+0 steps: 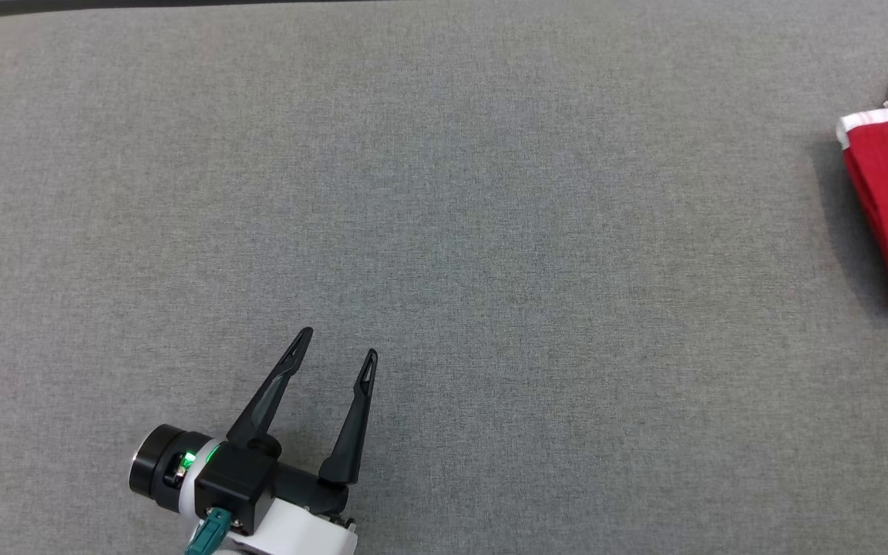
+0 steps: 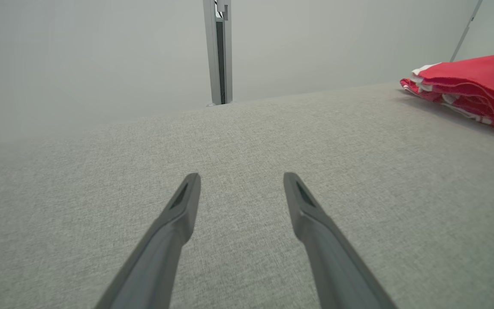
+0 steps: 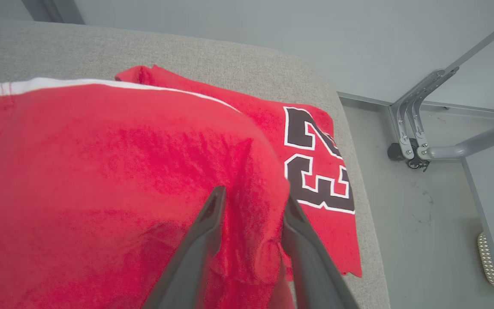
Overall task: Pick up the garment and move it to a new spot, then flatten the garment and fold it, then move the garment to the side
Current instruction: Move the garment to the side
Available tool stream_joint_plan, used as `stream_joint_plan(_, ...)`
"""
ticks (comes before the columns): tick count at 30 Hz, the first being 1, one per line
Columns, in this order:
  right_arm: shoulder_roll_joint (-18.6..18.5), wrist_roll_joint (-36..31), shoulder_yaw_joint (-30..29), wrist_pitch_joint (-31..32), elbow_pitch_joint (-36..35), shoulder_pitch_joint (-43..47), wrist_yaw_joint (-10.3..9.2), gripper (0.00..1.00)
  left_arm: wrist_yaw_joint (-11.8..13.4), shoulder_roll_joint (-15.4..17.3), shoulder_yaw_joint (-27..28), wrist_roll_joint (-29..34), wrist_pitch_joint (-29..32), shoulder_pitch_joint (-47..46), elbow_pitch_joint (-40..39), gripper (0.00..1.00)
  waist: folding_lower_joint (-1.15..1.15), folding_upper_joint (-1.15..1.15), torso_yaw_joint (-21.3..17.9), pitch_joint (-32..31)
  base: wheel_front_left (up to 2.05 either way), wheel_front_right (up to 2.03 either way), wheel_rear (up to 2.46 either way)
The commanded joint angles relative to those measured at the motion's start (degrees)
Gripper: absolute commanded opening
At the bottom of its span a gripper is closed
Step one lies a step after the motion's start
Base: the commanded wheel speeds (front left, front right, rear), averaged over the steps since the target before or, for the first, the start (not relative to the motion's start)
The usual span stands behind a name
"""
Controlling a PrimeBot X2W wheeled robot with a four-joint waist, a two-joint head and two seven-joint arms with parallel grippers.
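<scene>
"Red knit with a bold black 23 on it. The garment [image 3: 101, 171] lies folded at the far right end of the grey table [image 1: 444, 193], its numbered flap close to the table's edge," I call.

"And your grip?" asks the spotter.

"Right gripper [image 3: 253, 194] is down on it, fingers either side of a raised ridge of cloth. Whether they pinch it or merely straddle it, I cannot tell. Left gripper [image 1: 338, 343] is spread wide and holding nothing, low over bare table and well apart from the garment."

"So where are we?"

"Last leg, I reckon. It looks folded, so what's left is shifting it aside or letting go."

"What could bite you?"

"Three things. If I've caught only the top layer, a lift peels the fold open and the folding is undone. If I drag rather than lift, the woven table cover could hold the bottom layers back and smear the stack. And that edge, with the floor [image 3: 423, 236] right beyond it — any push further right and the flap tips over, likely pulling the rest after it."
</scene>
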Motion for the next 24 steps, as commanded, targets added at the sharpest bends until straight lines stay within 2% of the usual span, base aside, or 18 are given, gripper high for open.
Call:
stream_joint_plan(1, 0.2, -2.2, -0.9, -1.3, 0.9, -0.2, -0.05, 1.00, -0.2, 0.2, 0.2, 0.2, 0.0, 0.4, 0.3, 1.00, 0.00, 0.00, 0.1, -1.1, 0.00, 0.00, 0.00)
stream_joint_plan(6, 1.4, -10.4, -2.4, -5.0, 3.0, 1.1, -0.04, 1.00, 0.1, 0.2, 0.3, 0.3, 0.0, 1.7, 0.6, 1.00, 0.00, 0.00, -0.1, -4.6, 0.00, 0.00, 0.00)
stream_joint_plan(10, 3.4, -14.3, -3.2, -9.4, 2.3, 2.3, -0.04, 1.00, 0.6, 0.2, 0.4, -0.1, 0.0, 3.0, 0.8, 1.00, 0.00, 0.00, -0.3, -7.6, 0.00, 0.00, 0.00)
stream_joint_plan(16, 12.2, -17.5, -2.5, -22.3, -2.4, 9.0, -0.05, 1.00, 3.0, 0.0, 1.6, -3.9, 0.0, 6.0, 0.5, 1.00, 0.00, 0.00, -0.6, -14.7, 0.00, 0.00, 0.00)
stream_joint_plan(19, 16.9, -19.1, -0.8, -29.3, -3.8, 13.5, -0.05, 1.00, 5.0, 0.0, 1.8, -8.5, 0.0, 7.7, 0.7, 1.00, 0.00, 0.00, -0.5, -18.1, 0.00, 0.00, 0.00)
stream_joint_plan(21, 20.6, -20.1, 0.1, -34.0, -3.5, 16.6, -0.04, 1.00, 4.6, 0.0, 1.4, -14.8, 0.0, 8.4, 0.7, 1.00, 0.00, 0.00, -0.2, -20.3, 0.00, 0.00, 0.00)
stream_joint_plan(24, 25.7, -21.9, 0.2, -38.3, -3.5, 20.0, -0.04, 1.00, 3.6, -0.1, 1.7, -17.0, 0.0, 9.1, 0.0, 1.00, 0.00, 0.00, 0.4, -22.5, 0.00, 0.00, 0.00)
